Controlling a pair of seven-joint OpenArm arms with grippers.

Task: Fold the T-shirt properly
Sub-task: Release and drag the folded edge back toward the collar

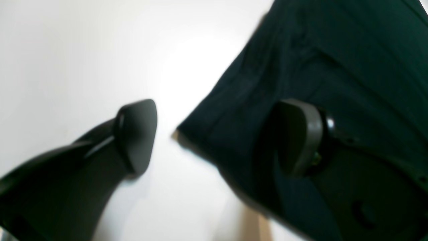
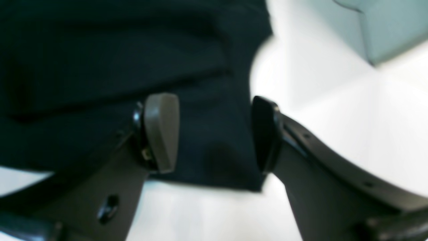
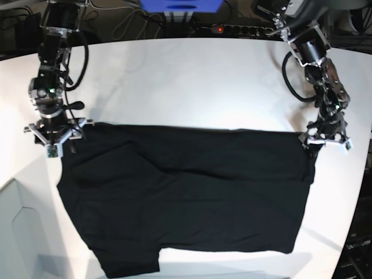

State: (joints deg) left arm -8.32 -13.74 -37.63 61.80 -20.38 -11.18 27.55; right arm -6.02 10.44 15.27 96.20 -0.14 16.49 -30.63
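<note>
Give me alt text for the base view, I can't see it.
A large black cloth T-shirt lies spread on a white table. The right gripper and left gripper sit open at its two far corners.

One T-shirt; two hands

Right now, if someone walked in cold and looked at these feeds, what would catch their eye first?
The large black cloth T-shirt spread across the middle of the white table, its far edge pulled into a straight line. At each end of that edge stands an arm: the left gripper open over the shirt's corner on the base view's right, and the right gripper open over the opposite corner.
</note>
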